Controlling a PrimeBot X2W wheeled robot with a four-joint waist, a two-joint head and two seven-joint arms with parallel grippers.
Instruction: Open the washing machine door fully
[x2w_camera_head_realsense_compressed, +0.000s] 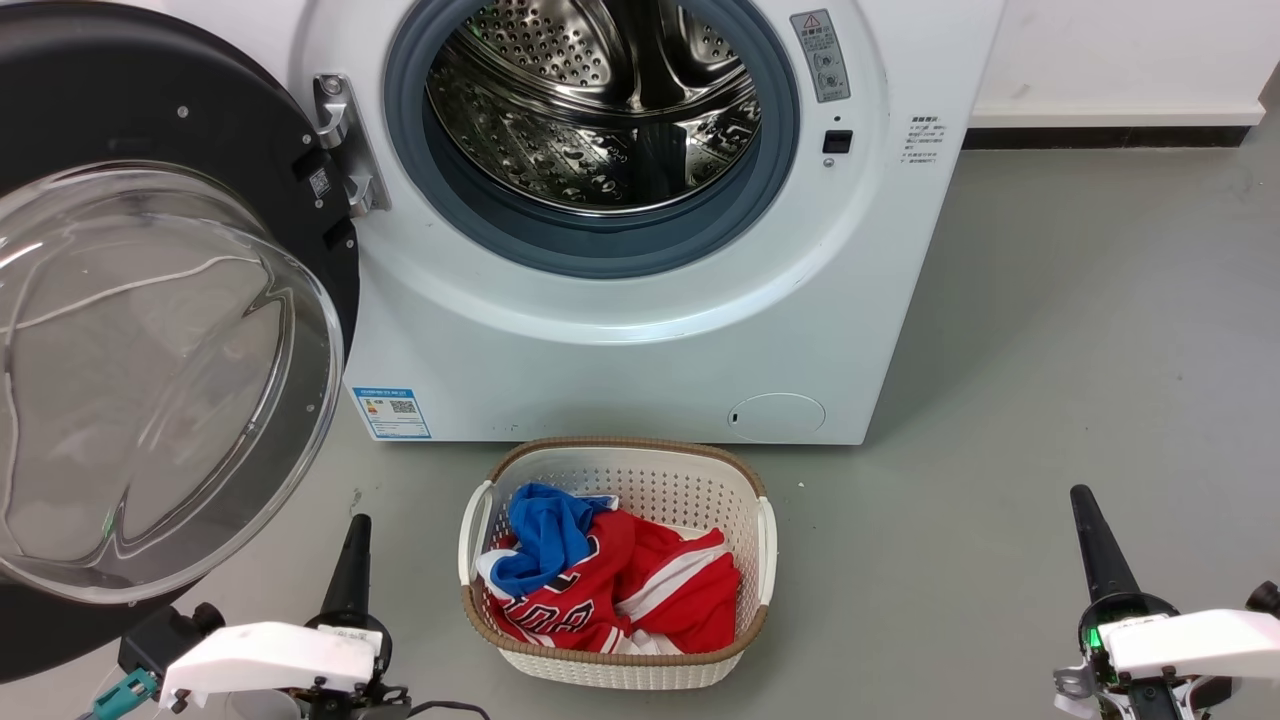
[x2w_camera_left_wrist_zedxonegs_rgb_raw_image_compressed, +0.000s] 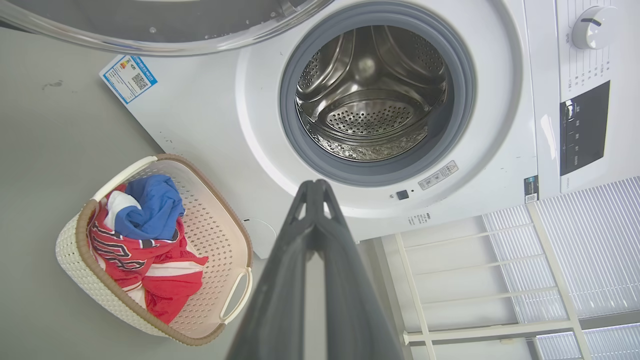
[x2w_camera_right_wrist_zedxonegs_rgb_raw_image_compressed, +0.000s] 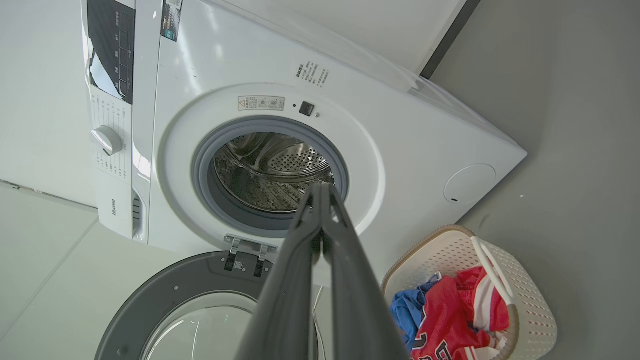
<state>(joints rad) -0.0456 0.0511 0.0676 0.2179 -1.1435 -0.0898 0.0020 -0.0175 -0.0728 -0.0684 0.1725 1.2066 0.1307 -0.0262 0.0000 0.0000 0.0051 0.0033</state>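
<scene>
The washing machine door (x2w_camera_head_realsense_compressed: 150, 350), a round black ring with a clear domed glass centre, stands swung wide to the left on its metal hinge (x2w_camera_head_realsense_compressed: 345, 145). The steel drum (x2w_camera_head_realsense_compressed: 595, 100) lies exposed behind a grey rubber ring. In the right wrist view the door (x2w_camera_right_wrist_zedxonegs_rgb_raw_image_compressed: 165, 305) hangs below the opening. My left gripper (x2w_camera_head_realsense_compressed: 355, 535) is shut and holds nothing, low at the left, just right of the door's glass. My right gripper (x2w_camera_head_realsense_compressed: 1090, 525) is shut too, low at the right over bare floor. Both wrist views show fingertips pressed together, the left (x2w_camera_left_wrist_zedxonegs_rgb_raw_image_compressed: 315, 187) and the right (x2w_camera_right_wrist_zedxonegs_rgb_raw_image_compressed: 320, 190).
A white woven basket (x2w_camera_head_realsense_compressed: 615, 465) with red and blue clothes (x2w_camera_head_realsense_compressed: 610, 580) sits on the grey floor right in front of the machine, between my two arms. A small round white flap (x2w_camera_head_realsense_compressed: 775, 415) marks the machine's lower front. A white rack (x2w_camera_left_wrist_zedxonegs_rgb_raw_image_compressed: 500, 280) stands beside the machine.
</scene>
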